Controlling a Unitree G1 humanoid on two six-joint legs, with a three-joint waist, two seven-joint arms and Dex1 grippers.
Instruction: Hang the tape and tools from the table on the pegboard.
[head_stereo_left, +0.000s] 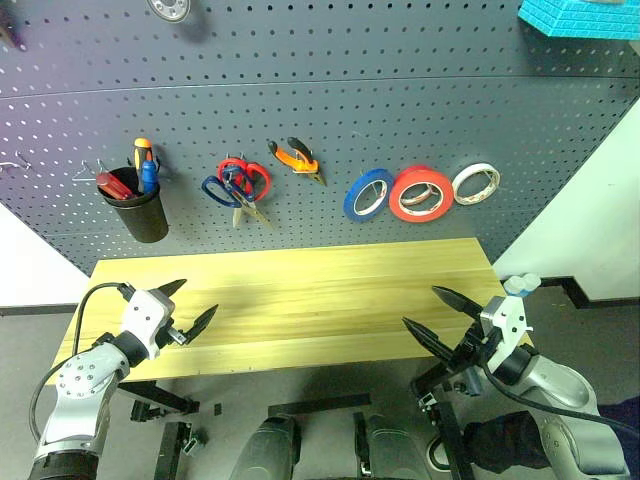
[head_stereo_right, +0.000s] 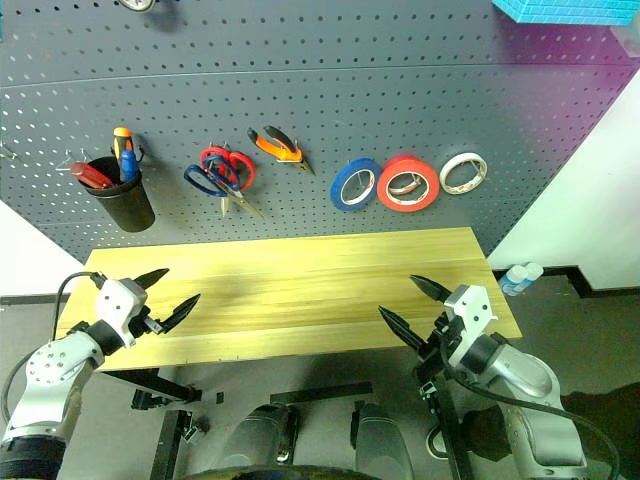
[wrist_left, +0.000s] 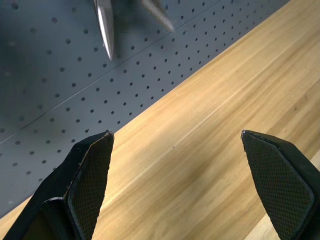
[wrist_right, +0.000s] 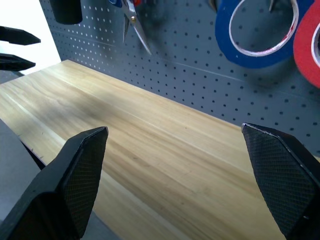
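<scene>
**Tape and tools on the pegboard, both grippers spread over the table**

From the head views you see the pegboard above the table. The tape, the big orange-red roll, hangs between a blue roll and a white roll. The orange-and-black pliers hang left of the blue roll. Further left, the dark blue-handled scissors hang overlapping the red-handled scissors. A black cup at the far left holds the red-handled screwdriver and 2 other handles. Your left gripper sits over the table's left front corner, its 2 fingers wide apart and holding nothing. Your right gripper sits at the right front edge, fingers equally wide and empty.

In the left wrist view, the 2 pads stand far apart over bare wood, with metal tips hanging on the board beyond.

In the right wrist view, the spread fingers frame the tabletop; the blue roll and the tape's red edge hang above, and the left gripper's fingertips show at the far end
</scene>
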